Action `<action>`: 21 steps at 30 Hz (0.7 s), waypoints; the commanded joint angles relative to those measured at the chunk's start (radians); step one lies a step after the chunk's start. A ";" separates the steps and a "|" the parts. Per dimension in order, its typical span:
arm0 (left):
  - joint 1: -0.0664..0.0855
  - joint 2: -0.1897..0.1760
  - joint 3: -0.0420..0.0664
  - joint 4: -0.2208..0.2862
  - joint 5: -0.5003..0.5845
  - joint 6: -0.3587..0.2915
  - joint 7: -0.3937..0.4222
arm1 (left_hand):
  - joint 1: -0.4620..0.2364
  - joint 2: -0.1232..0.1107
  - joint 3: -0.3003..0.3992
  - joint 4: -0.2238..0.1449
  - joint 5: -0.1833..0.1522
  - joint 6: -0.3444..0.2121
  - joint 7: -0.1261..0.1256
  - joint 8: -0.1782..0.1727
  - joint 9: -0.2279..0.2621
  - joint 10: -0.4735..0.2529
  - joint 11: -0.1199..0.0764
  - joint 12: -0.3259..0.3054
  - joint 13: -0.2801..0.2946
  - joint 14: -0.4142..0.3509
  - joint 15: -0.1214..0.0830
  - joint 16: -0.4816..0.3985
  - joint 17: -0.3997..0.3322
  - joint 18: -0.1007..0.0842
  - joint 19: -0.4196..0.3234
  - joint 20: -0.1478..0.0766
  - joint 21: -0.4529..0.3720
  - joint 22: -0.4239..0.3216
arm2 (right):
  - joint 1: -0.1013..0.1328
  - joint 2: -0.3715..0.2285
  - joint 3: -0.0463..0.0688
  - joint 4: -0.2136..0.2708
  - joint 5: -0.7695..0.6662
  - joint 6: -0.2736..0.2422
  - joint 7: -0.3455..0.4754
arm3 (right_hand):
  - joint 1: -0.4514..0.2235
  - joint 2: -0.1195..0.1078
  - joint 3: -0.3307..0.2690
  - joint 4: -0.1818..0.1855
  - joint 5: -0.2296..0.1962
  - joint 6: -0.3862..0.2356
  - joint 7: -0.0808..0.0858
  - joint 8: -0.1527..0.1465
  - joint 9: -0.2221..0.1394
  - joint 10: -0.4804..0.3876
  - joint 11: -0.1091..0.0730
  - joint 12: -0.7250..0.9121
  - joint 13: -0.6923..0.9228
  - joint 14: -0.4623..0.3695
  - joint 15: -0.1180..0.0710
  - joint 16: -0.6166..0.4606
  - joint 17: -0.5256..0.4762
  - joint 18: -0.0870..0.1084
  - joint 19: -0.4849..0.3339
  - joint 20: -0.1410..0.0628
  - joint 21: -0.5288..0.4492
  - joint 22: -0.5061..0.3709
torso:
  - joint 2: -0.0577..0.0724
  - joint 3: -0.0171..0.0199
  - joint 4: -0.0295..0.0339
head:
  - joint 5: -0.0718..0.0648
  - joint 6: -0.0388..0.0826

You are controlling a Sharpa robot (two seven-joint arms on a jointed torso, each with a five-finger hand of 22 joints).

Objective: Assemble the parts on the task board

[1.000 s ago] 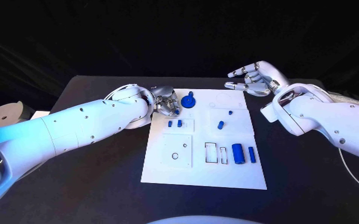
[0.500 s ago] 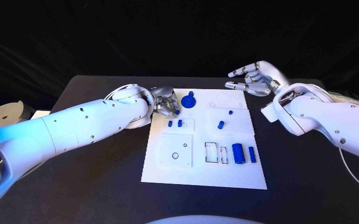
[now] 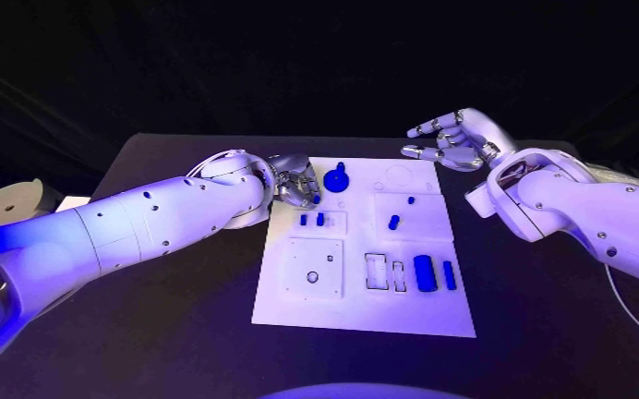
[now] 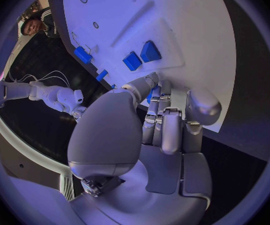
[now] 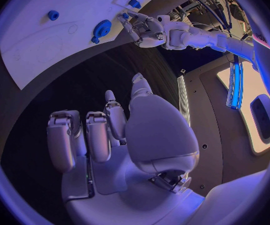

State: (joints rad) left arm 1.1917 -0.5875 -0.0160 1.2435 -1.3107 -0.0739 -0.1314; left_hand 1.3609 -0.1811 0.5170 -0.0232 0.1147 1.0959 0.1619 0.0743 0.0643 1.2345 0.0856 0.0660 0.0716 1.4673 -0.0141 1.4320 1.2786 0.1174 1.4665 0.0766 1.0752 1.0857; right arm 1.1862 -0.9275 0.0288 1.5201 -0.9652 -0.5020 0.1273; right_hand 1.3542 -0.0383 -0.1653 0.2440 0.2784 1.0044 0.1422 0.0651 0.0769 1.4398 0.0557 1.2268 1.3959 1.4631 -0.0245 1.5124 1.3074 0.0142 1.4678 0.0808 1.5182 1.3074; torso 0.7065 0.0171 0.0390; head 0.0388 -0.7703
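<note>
Fingers (image 4: 163, 130) of my left hand (image 3: 295, 183) are curled in at the board's (image 3: 367, 311) far left edge; whether they hold anything there I cannot tell. A blue part shows just past them in the left wrist view, but contact is hidden. My right hand (image 3: 452, 141) hovers over the dark surface (image 3: 174, 325) beyond the board's far right corner, its fingers (image 5: 97, 135) loosely bent and apart, nothing in them.

On the board, a round blue part with a short stem (image 3: 336, 178) lies near the far edge, just beside my left hand. Nearer me, two small blue blocks (image 3: 310, 220) sit side by side in a raised oblong panel. To their right a small blue peg (image 3: 393, 223) lies tilted, with a tiny blue dot (image 3: 410, 200) beyond it. In the near half, a square panel (image 3: 314, 269) carries a small ring-shaped hole. Beside it are two narrow rectangular slots (image 3: 386, 272); what fills them I cannot make out. Right of the slots lie a thick blue cylinder (image 3: 424, 272) and a thinner blue bar (image 3: 449, 274), parallel and just apart.
</note>
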 commanded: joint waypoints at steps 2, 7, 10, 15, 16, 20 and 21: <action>0.000 0.000 0.000 -0.001 -0.006 0.002 -0.004 | -0.010 -0.006 0.000 -0.009 -0.006 -0.019 0.003 -0.010 -0.001 -0.009 0.002 -0.001 0.000 0.046 0.010 0.005 -0.002 -0.014 0.011 0.007 0.001 0.003 | 0.000 0.000 0.000 0.000 -0.004 0.011 0.003 | -0.002 0.011 -0.006 -0.001 -0.005 0.004 -0.004 0.003 0.001 0.003 -0.004 0.003 0.011 0.086 0.003 -0.003 0.167 0.008 0.053 0.004 -0.004 0.178 | 0.000 -0.0001 0.0007 | 0.000 0.000; 0.000 -0.002 0.000 -0.003 -0.006 -0.003 -0.005 | -0.010 -0.007 0.001 -0.012 -0.006 -0.035 0.006 -0.014 -0.002 -0.010 0.004 -0.002 0.000 0.046 0.012 0.005 -0.003 -0.014 0.010 0.010 0.002 0.004 | 0.000 0.001 0.000 -0.001 -0.004 0.012 0.002 | -0.002 0.011 -0.006 -0.001 -0.005 0.004 -0.004 0.003 0.001 0.003 -0.004 0.003 0.011 0.086 0.003 -0.003 0.167 0.008 0.053 0.004 -0.004 0.178 | 0.000 -0.0006 0.0004 | 0.001 0.000; 0.000 -0.004 0.000 -0.004 -0.006 -0.007 -0.005 | -0.010 -0.007 0.002 -0.013 -0.006 -0.038 0.007 -0.014 -0.002 -0.011 0.005 -0.002 0.000 0.046 0.012 0.005 -0.003 -0.014 0.010 0.010 0.002 0.005 | 0.000 0.001 0.000 -0.002 -0.004 0.013 0.001 | -0.002 0.011 -0.006 -0.001 -0.005 0.004 -0.004 0.003 0.001 0.003 -0.004 0.003 0.011 0.086 0.003 -0.003 0.167 0.008 0.053 0.004 -0.004 0.178 | 0.000 -0.0008 0.0005 | 0.001 0.001; -0.001 -0.009 0.000 -0.006 -0.006 -0.019 -0.003 | -0.010 -0.007 0.003 -0.013 -0.006 -0.040 0.008 -0.014 -0.002 -0.012 0.005 -0.002 0.000 0.046 0.013 0.005 -0.004 -0.014 0.011 0.010 0.003 0.006 | 0.000 0.002 0.000 -0.005 -0.004 0.014 0.000 | -0.002 0.011 -0.006 -0.001 -0.005 0.004 -0.004 0.003 0.001 0.003 -0.004 0.003 0.011 0.086 0.003 -0.003 0.167 0.008 0.053 0.004 -0.004 0.178 | 0.000 -0.0004 0.0007 | 0.002 -0.001; -0.001 -0.010 0.000 -0.006 -0.006 -0.022 -0.003 | -0.009 -0.007 0.003 -0.014 -0.006 -0.040 0.008 -0.014 -0.002 -0.012 0.005 -0.002 0.000 0.046 0.013 0.005 -0.004 -0.014 0.011 0.011 0.004 0.006 | -0.001 0.002 0.000 -0.005 -0.004 0.015 0.000 | -0.002 0.011 -0.006 -0.001 -0.005 0.004 -0.004 0.003 0.001 0.003 -0.004 0.003 0.011 0.086 0.003 -0.003 0.167 0.008 0.053 0.004 -0.004 0.178 | 0.000 -0.0005 0.0007 | 0.002 -0.001; -0.001 -0.018 0.001 -0.003 -0.001 -0.040 0.004 | -0.007 -0.007 0.005 -0.016 -0.006 -0.045 0.008 -0.014 -0.002 -0.012 0.006 -0.002 0.000 0.045 0.013 0.005 -0.005 -0.014 0.011 0.011 0.004 0.006 | -0.001 0.002 0.000 -0.007 -0.004 0.020 -0.005 | -0.002 0.011 -0.007 -0.001 -0.005 0.004 -0.004 0.003 0.001 0.001 -0.004 -0.001 0.009 0.086 0.003 -0.003 0.166 0.009 0.052 0.004 -0.006 0.175 | 0.000 -0.0016 0.0001 | 0.003 0.000; -0.001 -0.022 0.001 -0.001 0.005 -0.049 0.009 | -0.006 -0.007 0.007 -0.018 -0.005 -0.050 0.003 -0.015 -0.002 -0.012 0.004 -0.002 0.000 0.045 0.013 0.004 -0.006 -0.014 0.011 0.012 0.004 0.007 | -0.001 0.002 0.000 -0.008 -0.006 0.023 -0.008 | -0.001 0.012 -0.007 -0.002 -0.006 0.004 -0.004 0.003 0.001 0.000 -0.004 -0.003 0.008 0.085 0.003 -0.005 0.164 0.009 0.051 0.004 -0.007 0.174 | 0.000 -0.0013 -0.0001 | 0.003 0.000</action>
State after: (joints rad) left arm 1.1914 -0.6092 -0.0156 1.2399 -1.3115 -0.0947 -0.1332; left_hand 1.3562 -0.1858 0.5241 -0.0361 0.1147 1.0494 0.1663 0.0630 0.0634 1.2274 0.0927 0.0659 0.0718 1.4672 -0.0070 1.4321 1.2732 0.1173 1.4667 0.0838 1.0752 1.0916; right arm 1.1862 -0.9265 0.0288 1.5122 -0.9652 -0.4981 0.1244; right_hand 1.3542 -0.0383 -0.1655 0.2438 0.2784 1.0044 0.1422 0.0651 0.0767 1.4398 0.0557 1.2268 1.3959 1.4631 -0.0245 1.5125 1.3081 0.0142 1.4678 0.0808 1.5166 1.3078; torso 0.7065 0.0160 0.0395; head 0.0413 -0.7707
